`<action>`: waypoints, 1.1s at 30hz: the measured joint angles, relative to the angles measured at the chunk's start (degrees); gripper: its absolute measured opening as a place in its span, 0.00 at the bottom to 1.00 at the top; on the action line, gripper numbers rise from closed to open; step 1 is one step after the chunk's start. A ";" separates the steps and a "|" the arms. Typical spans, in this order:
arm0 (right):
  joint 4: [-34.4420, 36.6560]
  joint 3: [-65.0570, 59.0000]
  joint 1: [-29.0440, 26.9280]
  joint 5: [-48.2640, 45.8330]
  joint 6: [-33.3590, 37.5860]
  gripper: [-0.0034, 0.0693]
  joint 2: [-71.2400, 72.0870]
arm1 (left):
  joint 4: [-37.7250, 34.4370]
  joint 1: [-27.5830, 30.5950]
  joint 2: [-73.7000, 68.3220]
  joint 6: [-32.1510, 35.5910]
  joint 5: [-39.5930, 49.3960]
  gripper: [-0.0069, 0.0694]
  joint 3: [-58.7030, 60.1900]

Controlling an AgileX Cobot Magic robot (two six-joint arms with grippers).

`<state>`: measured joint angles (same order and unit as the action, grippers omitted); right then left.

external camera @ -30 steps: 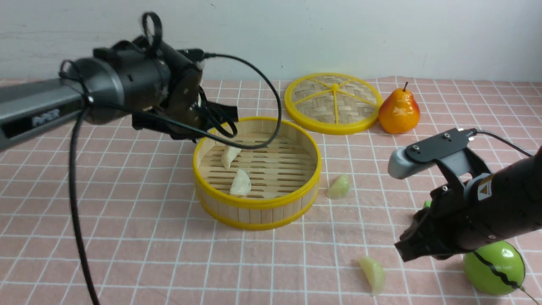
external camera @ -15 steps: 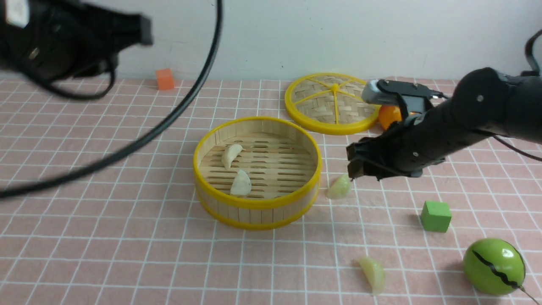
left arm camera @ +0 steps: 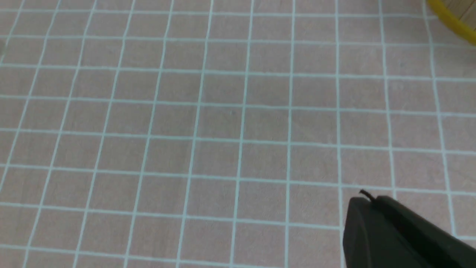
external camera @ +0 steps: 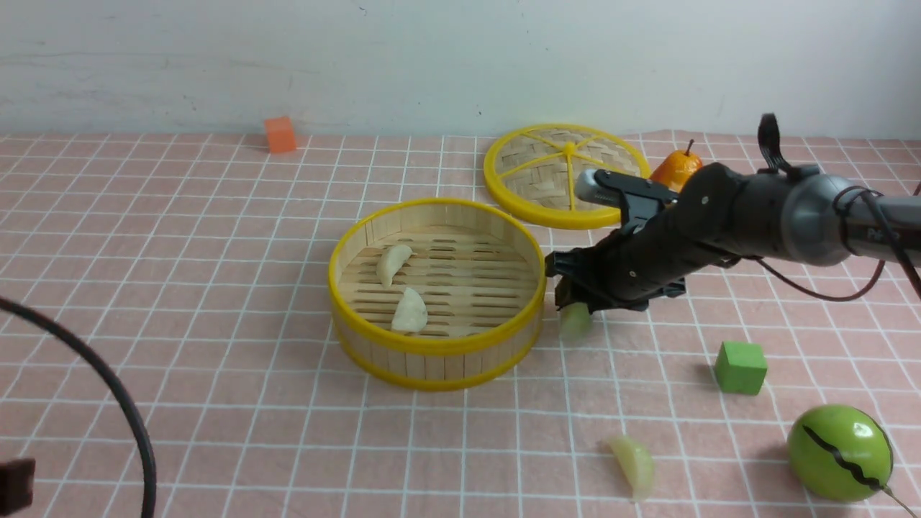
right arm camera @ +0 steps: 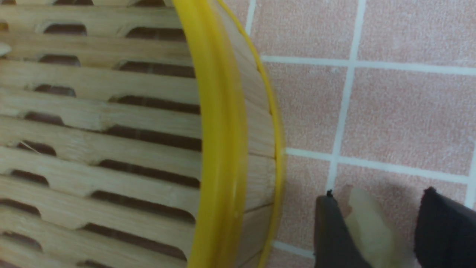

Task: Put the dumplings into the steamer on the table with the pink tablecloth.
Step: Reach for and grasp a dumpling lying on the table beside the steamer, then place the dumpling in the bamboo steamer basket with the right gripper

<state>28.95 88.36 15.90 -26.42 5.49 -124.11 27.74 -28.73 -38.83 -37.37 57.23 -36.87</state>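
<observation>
right jaws spread astride dumpling beside steamer; left jaws closed, empty. risk: off-centre closing squirts dumpling out, or jaw nudges steamer.

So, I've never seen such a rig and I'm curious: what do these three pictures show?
A robot with two arms ending in grippers. The wide picture looks forward from between the arms; the other two come from cameras on each wrist. On the pink tablecloth: a steamer holding two dumplings, its lid, a pear, a green cube, an orange cube and a green fruit. The right gripper stands open around a third dumpling beside the steamer. A fourth dumpling lies nearer the camera. The left gripper is shut, empty, above the cloth.
</observation>
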 joint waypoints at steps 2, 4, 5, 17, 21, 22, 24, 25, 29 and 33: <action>-1.08 0.19 -0.01 -1.44 1.06 0.39 0.00 | 0.00 0.00 0.92 0.00 0.73 0.07 1.83; -2.16 0.53 -0.01 -2.71 2.73 0.31 0.13 | 0.00 0.00 1.58 0.00 1.34 0.07 3.44; -2.30 0.53 -0.01 -2.81 2.88 0.31 0.13 | 0.00 0.00 1.58 0.00 1.34 0.07 3.44; -11.19 6.05 0.25 -17.90 13.16 0.26 0.72 | 4.26 0.00 2.19 -6.54 -4.85 0.07 7.12; -12.66 12.77 0.25 -26.92 12.94 0.25 1.63 | 4.19 0.00 2.19 -7.23 -4.62 0.07 7.18; -12.72 15.07 0.30 -28.58 12.49 0.25 1.83 | 4.25 0.00 2.19 -7.34 -4.92 0.08 7.18; -12.90 17.60 0.58 -30.26 11.77 0.25 1.96 | 4.25 0.00 2.19 -7.34 -5.68 0.08 7.18; -13.03 20.21 0.88 -31.08 11.39 0.25 2.04 | 4.25 0.00 2.19 -7.40 -6.40 0.08 7.18; -13.09 28.74 4.42 -30.14 9.94 0.25 2.20 | 4.43 0.00 2.19 -7.39 -10.72 0.08 7.18; -12.58 33.75 8.88 -23.55 9.96 0.25 0.21 | 4.62 0.00 2.19 -7.47 -14.27 0.08 7.18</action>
<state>16.37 122.11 24.78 -49.97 15.45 -123.90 32.35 -28.73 -36.63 -44.84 42.96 -29.68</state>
